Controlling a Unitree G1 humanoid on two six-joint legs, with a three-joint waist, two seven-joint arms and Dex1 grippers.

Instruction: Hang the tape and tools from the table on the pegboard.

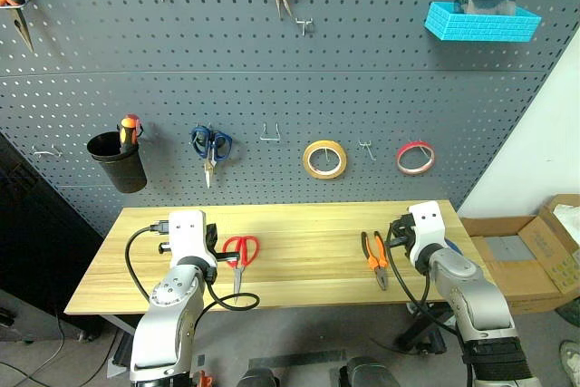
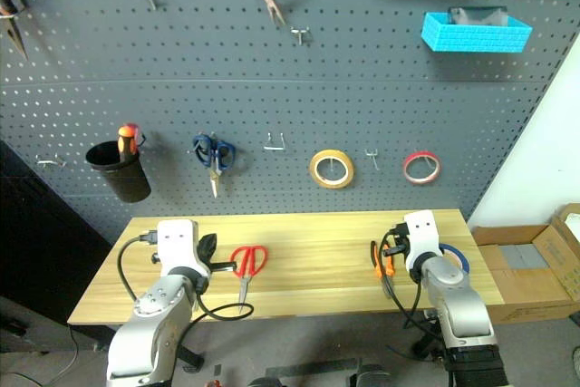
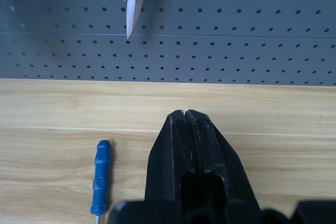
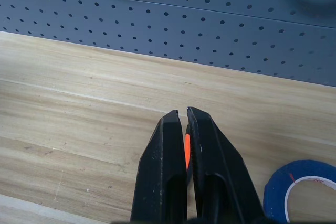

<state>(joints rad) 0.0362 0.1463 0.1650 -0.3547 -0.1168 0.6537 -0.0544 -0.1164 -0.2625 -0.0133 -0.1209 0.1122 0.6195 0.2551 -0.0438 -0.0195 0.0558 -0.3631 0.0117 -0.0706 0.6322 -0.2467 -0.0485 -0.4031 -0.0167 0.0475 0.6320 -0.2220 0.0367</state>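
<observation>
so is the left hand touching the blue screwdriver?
Apart. The left wrist view shows the left hand, fingers shut, with a strip of bare table between it and the blue screwdriver lying beside it.

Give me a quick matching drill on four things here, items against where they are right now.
Items:
1. red-handled scissors
2. yellow tape roll
3. blue tape
4. blue-handled scissors

Places:
A. on the table beside the right gripper
B. on a pegboard hook, left of the yellow roll
C. flat on the table by the left gripper
D. on a pegboard hook, left of the red tape roll

Pairs: 1-C, 2-D, 3-A, 4-B
</observation>
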